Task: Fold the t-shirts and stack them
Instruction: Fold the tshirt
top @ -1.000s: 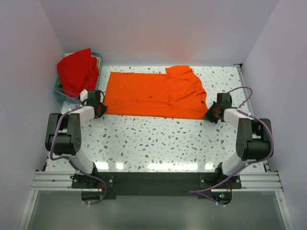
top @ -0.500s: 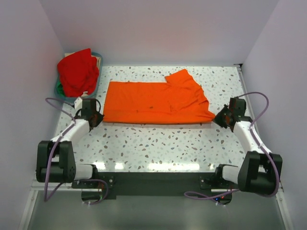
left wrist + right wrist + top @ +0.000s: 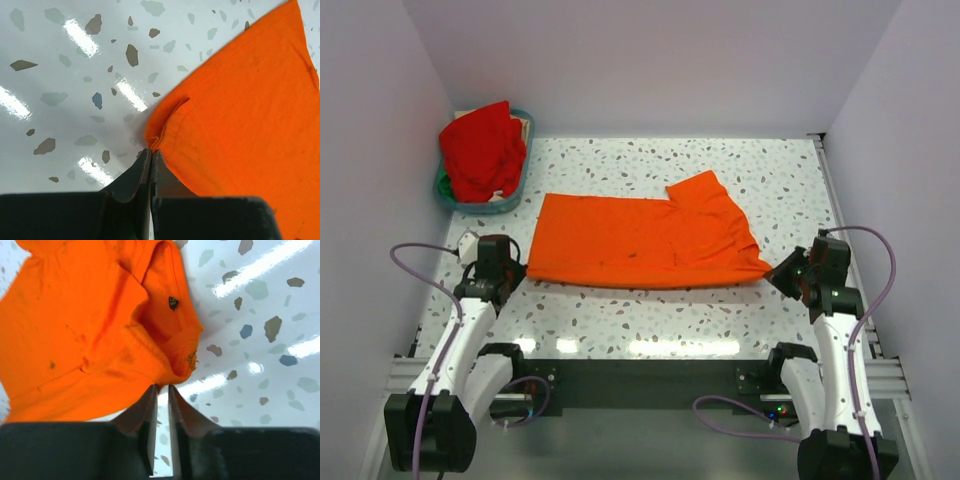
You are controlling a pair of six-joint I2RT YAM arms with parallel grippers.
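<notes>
An orange t-shirt (image 3: pixel 640 240) lies folded into a long flat band across the middle of the table. My left gripper (image 3: pixel 523 276) is shut on its near left corner; in the left wrist view the jaws (image 3: pixel 150 151) meet on the bunched hem of the shirt (image 3: pixel 240 110). My right gripper (image 3: pixel 773 272) is closed on the near right corner; in the right wrist view its tips (image 3: pixel 160 387) pinch the edge of the shirt (image 3: pixel 75 330), with a thin gap behind them. A sleeve sticks out at the far right.
A teal basket (image 3: pixel 480 206) stands in the far left corner with a heap of red t-shirts (image 3: pixel 480 150) in it. White walls close the table on the left, back and right. Speckled tabletop (image 3: pixel 650 310) lies between the shirt and the arm bases.
Both arms have drawn back toward the near edge and spread outward, dragging the orange t-shirt nearer and pulling it taut. The basket has not moved.
</notes>
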